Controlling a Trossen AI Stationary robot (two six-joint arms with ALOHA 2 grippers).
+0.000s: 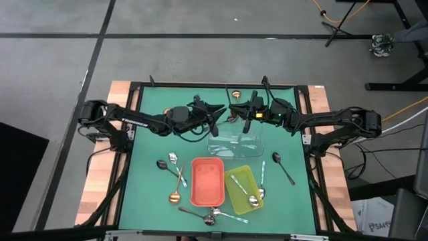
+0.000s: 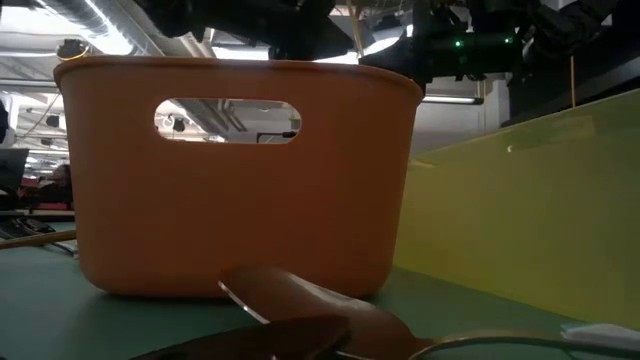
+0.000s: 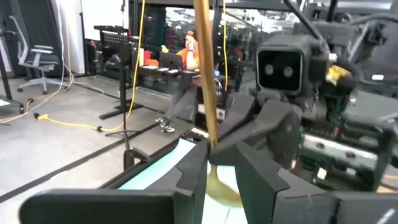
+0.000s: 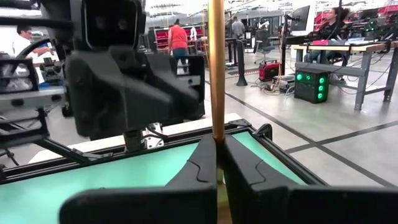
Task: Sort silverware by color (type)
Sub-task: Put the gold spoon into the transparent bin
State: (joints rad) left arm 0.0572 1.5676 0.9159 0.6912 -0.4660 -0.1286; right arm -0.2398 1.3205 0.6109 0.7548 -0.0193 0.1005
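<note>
Your right pincer [image 4: 217, 149] is clenched on a gold spoon [image 4: 216, 68]. The handle stands straight up between its fingers. Your left pincer [image 3: 214, 163] is closing on this same spoon, lower down, with the bowl just under its fingers. The two pincers meet nose to nose, up in the air at the far side of the tabletop [image 1: 150, 114].

Just under them sits the clear tray [image 1: 235, 142]. A bit nearer you are the red tray [image 1: 207, 181] and the yellow tray [image 1: 242, 189]. More spoons lie around those trays: another gold spoon [image 1: 177, 187] on the left pincer's side and a black spoon [image 1: 282, 166] on the right pincer's side.

Here is what could go wrong, I think. If both pincers pull at once, the spoon may bend or twist. If both let go, it falls and may miss the tray. If one lets go too soon, the thin handle may slip and tip over.
</note>
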